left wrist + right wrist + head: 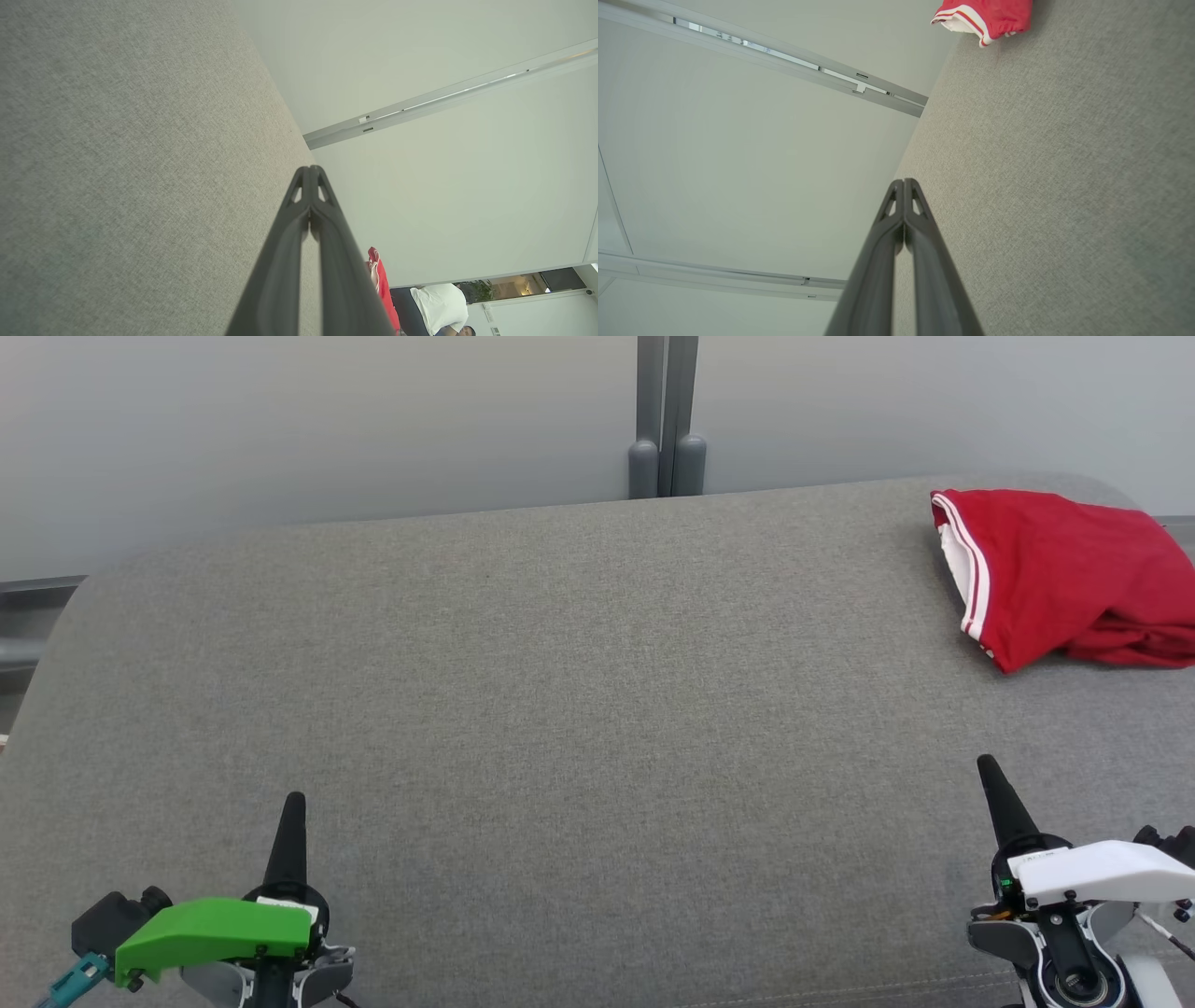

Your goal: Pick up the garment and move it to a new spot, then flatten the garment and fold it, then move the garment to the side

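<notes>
A red garment [1064,579] with white-striped trim lies in a loose, doubled-over bundle at about 2 o'clock on the grey cloth-covered table [560,691], close to its far right edge. The robot's two arms rest along the near edge, well apart from it. The left gripper [295,807], at 7 o'clock, and the right gripper [988,767], at 5 o'clock, both point toward 12. Their long dark fingers are pressed together tip to tip with nothing between them, as both wrist views also show. Beyond the table, a person [439,305] in a white top is seen at 4 o'clock in the left wrist view. The scene fits two stages alike: a bundle waiting to be lifted to a new spot, or one folded and set off to the side with the arms at rest. The rumpled edge along the bundle's near side settles neither reading. If the cloth is due for lifting, the reach would likely fall to the right arm, the nearer one, with its jaws parted before contact.
</notes>
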You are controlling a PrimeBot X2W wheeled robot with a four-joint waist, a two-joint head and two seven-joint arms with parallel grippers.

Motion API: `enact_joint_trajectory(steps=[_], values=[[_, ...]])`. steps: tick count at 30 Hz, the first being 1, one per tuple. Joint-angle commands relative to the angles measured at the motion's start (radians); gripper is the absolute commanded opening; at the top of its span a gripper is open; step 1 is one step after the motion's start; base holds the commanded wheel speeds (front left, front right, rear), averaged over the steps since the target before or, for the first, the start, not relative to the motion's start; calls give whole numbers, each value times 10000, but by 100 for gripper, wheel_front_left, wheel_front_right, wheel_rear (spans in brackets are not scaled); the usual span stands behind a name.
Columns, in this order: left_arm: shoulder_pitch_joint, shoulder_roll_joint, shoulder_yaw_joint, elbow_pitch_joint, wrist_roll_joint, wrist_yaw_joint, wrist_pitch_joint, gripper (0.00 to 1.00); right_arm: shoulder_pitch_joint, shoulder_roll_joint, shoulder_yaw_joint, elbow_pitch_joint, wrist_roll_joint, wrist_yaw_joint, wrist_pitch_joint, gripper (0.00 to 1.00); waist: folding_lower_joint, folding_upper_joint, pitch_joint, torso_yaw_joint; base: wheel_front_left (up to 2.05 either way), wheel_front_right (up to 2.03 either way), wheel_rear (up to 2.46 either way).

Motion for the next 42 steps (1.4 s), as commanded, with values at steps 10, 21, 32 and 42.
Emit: enact_joint_trajectory(steps=[10, 21, 32, 42], values=[[-410, -76, 216, 70, -895, -272, 230, 0, -203, -68, -241, -29, 1088, 5, 356, 0, 0, 0, 19, -18, 0, 0, 0], [-552, -184, 359, 167, -1651, -436, 415, 0, -250, -64, -433, -6, 1958, 5, 647, 0, 0, 0, 39, -37, 0, 0, 0], [-669, -255, 473, 251, -2284, -567, 588, 0, -278, -61, -587, 15, 2703, 4, 895, 0, 0, 0, 57, -54, 0, 0, 0], [-797, -319, 599, 340, -2852, -695, 722, 0, -295, -55, -743, 35, 3390, 4, 1133, 0, 0, 0, 76, -71, 0, 0, 0]])
